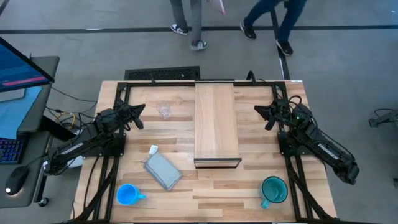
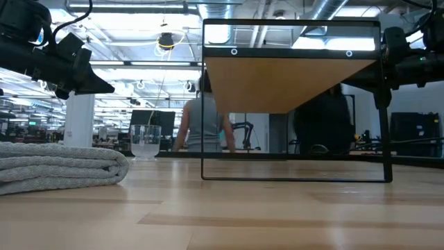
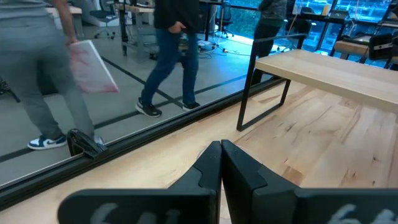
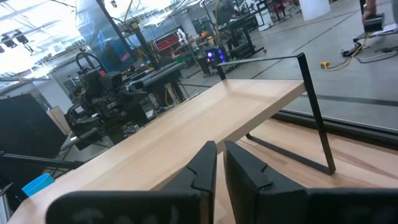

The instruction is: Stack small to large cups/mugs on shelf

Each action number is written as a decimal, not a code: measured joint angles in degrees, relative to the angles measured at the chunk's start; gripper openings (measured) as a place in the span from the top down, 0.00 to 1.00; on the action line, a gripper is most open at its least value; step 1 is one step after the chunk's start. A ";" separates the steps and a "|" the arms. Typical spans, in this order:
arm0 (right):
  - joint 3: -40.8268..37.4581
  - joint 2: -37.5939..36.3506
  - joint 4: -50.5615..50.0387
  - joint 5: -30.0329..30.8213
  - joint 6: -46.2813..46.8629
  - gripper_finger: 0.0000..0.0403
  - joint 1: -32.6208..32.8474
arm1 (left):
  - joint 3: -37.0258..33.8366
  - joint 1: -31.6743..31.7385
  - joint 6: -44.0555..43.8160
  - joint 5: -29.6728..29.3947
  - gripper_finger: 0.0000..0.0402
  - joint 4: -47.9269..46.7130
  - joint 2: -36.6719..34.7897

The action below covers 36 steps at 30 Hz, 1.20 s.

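Note:
The pale wood shelf point(image 1: 216, 123) stands on thin black legs in the table's middle. The tiny clear glass cup point(image 1: 165, 111) stands upright on the table at the far left, and shows in the low view point(image 2: 145, 141). The bright blue mug point(image 1: 127, 195) stands at the near left. The teal mug point(image 1: 273, 190) stands at the near right. My left gripper point(image 1: 139, 116) is shut and empty, above the table just left of the glass cup. My right gripper point(image 1: 261, 117) is slightly open and empty, above the table right of the shelf.
A folded grey towel point(image 1: 162, 170) lies between the blue mug and the shelf, with a small white tag point(image 1: 153, 149) beside it. People walk on the floor beyond the table's far edge point(image 1: 193, 25). A desk with a monitor point(image 1: 18, 68) stands to the left.

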 joint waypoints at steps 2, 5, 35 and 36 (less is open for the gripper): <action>0.02 0.00 -0.01 0.00 0.00 0.87 -0.01 | -0.01 0.00 0.00 0.00 1.00 0.00 0.00; 0.01 -0.01 -0.01 0.00 0.00 0.87 0.01 | 0.00 0.01 -0.20 0.00 1.00 0.00 -0.01; 0.00 -0.02 0.01 0.02 -0.02 0.87 -0.01 | -0.01 0.01 -2.32 0.00 1.00 0.00 0.00; 0.01 0.00 0.01 0.02 -0.01 0.87 -0.01 | 0.00 0.00 -2.32 0.00 1.00 0.00 0.00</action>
